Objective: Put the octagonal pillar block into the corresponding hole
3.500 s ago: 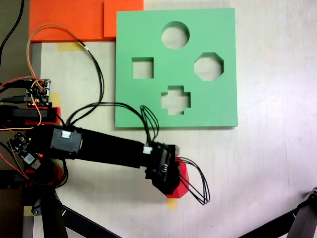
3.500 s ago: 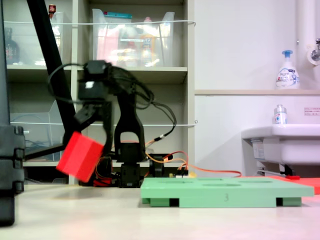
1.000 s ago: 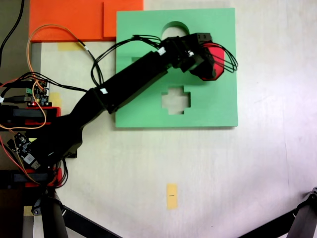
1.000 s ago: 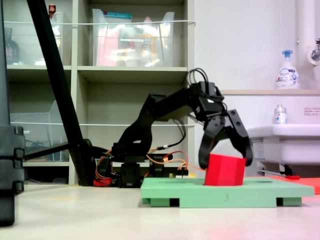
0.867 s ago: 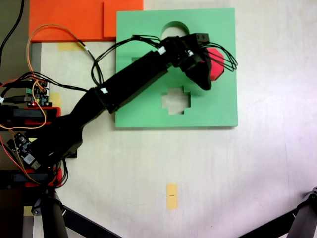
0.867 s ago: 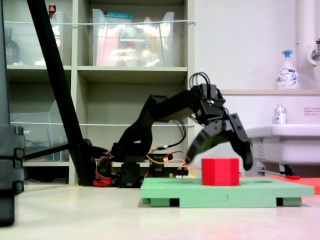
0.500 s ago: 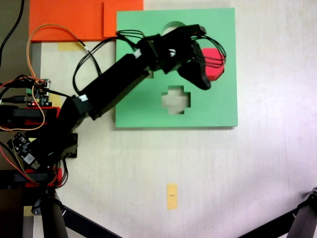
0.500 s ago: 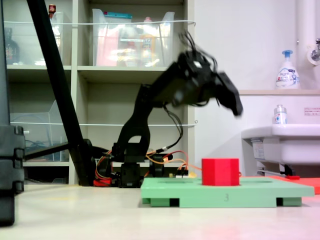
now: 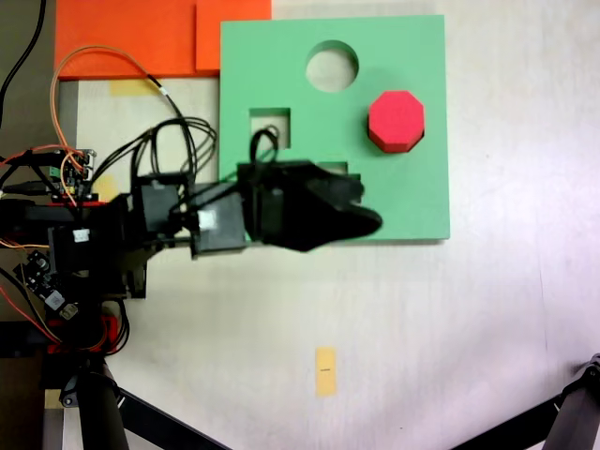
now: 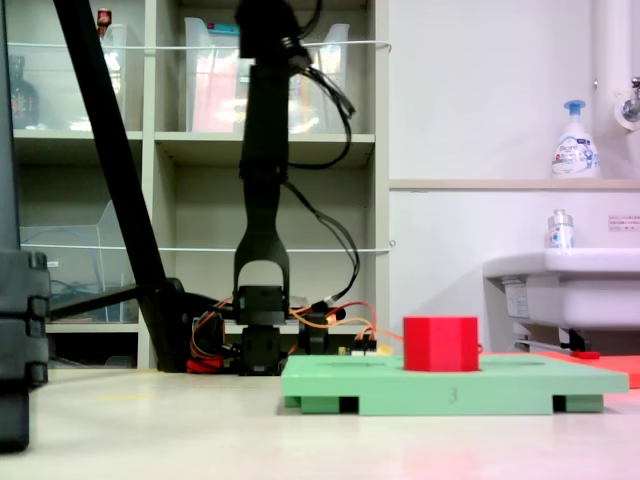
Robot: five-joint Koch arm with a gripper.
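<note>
The red octagonal pillar block [image 9: 395, 120] stands upright in the corresponding hole of the green foam board [image 9: 412, 197]. It fills the cutout, and its top half rises above the board [image 10: 520, 380] as a red stub [image 10: 441, 343]. My gripper [image 9: 367, 204] is raised high and pulled back over the board's near edge, to the left of and apart from the block in the first exterior view. Its two black fingers are spread, with nothing between them. In the second exterior view the arm [image 10: 263, 200] stands vertical and the gripper is off the top edge.
The board also has a round cutout [image 9: 332, 66], a square cutout [image 9: 270, 124] and a cross cutout [image 9: 337, 170] partly under the gripper. An orange sheet [image 9: 131, 37] lies at the back left, with wiring and boards [image 9: 66, 173] by the arm's base. Yellow tape [image 9: 324, 371] marks the table.
The gripper let go of the red block in the octagonal hole, then lifted and folded back toward the base. The block has stayed put in the hole.
</note>
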